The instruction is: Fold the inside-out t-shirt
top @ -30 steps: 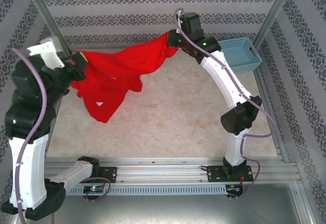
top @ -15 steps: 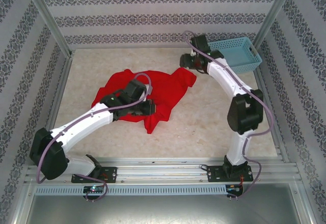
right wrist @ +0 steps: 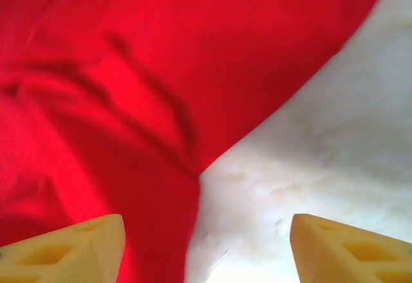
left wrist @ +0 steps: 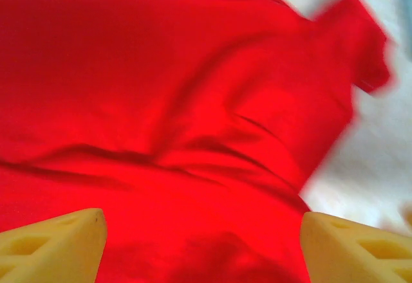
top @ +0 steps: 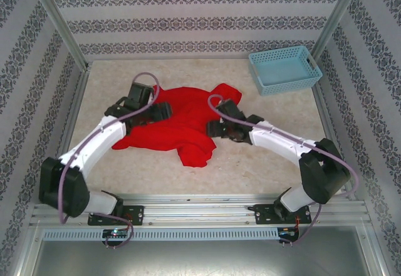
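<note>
The left gripper [top: 161, 111] and right gripper [top: 214, 127] over the inside-out t-shirt [top: 182, 125]
Both pairs of yellow fingers [left wrist: 58, 244] stand spread, gripping nothing; the shirt lies rumpled near the table [top: 269, 160] centre, well apart from the blue basket [top: 285, 69] at the far right corner

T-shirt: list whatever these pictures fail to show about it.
- Top view: the t-shirt partly hidden under the left gripper and right gripper; seams, label too small.
- Left wrist: sleeve blurred; cloth cut by frame edges.
- Right wrist: cloth cut by top and left edges.
</note>
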Controlling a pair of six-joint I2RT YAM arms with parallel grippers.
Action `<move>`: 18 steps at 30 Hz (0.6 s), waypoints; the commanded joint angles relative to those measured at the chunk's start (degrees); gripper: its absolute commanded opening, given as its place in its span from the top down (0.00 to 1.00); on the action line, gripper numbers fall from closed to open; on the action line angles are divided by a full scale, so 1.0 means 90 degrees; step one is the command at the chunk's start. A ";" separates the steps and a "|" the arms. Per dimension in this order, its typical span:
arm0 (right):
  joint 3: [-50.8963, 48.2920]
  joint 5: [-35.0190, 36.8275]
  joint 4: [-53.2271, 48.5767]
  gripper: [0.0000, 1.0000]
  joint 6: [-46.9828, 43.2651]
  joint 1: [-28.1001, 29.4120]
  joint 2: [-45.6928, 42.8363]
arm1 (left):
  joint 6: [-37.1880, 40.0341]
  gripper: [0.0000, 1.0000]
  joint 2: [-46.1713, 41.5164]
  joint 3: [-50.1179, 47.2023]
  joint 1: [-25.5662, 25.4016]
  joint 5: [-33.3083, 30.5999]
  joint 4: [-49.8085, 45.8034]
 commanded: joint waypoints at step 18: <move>0.1097 0.1272 -0.1217 0.49 -0.0134 -0.0076 0.1966 | -0.0677 0.40 0.1758 -0.1372 0.1108 0.0281 0.0767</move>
